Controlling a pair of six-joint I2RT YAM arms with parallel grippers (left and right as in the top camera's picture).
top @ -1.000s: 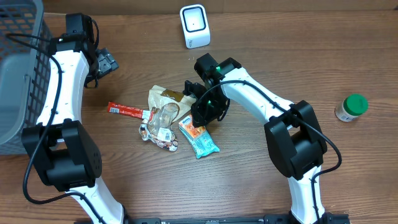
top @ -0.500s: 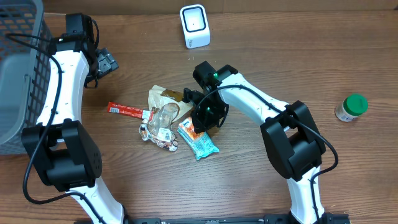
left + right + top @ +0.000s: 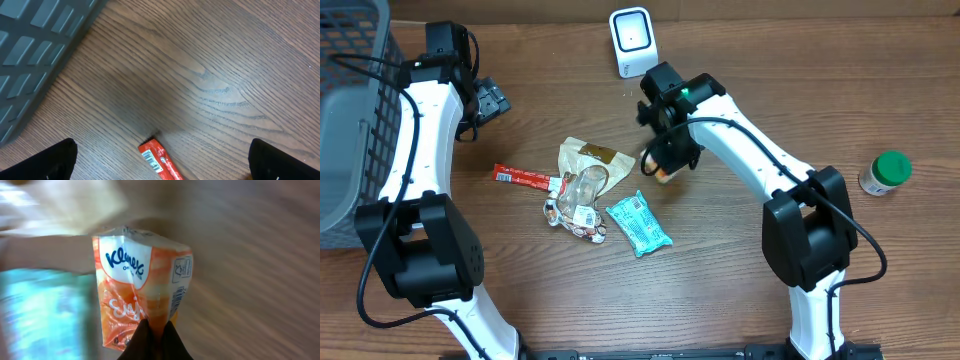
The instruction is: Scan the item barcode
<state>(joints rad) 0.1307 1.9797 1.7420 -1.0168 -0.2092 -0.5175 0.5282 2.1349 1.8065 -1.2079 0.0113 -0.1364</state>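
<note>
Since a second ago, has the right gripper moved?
Yes. The right gripper, shut on the Kleenex pack, has moved away from the teal packet toward the white scanner.

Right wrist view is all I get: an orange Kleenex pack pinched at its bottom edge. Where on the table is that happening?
Observer: From overhead, the right gripper holds the Kleenex pack between a pile of packets and a white scanner standing at the table's far edge.
Operator: Is the other arm doing anything?
Observer: The left gripper is open and holds nothing. It sits off to the side, near a grey basket.
</note>
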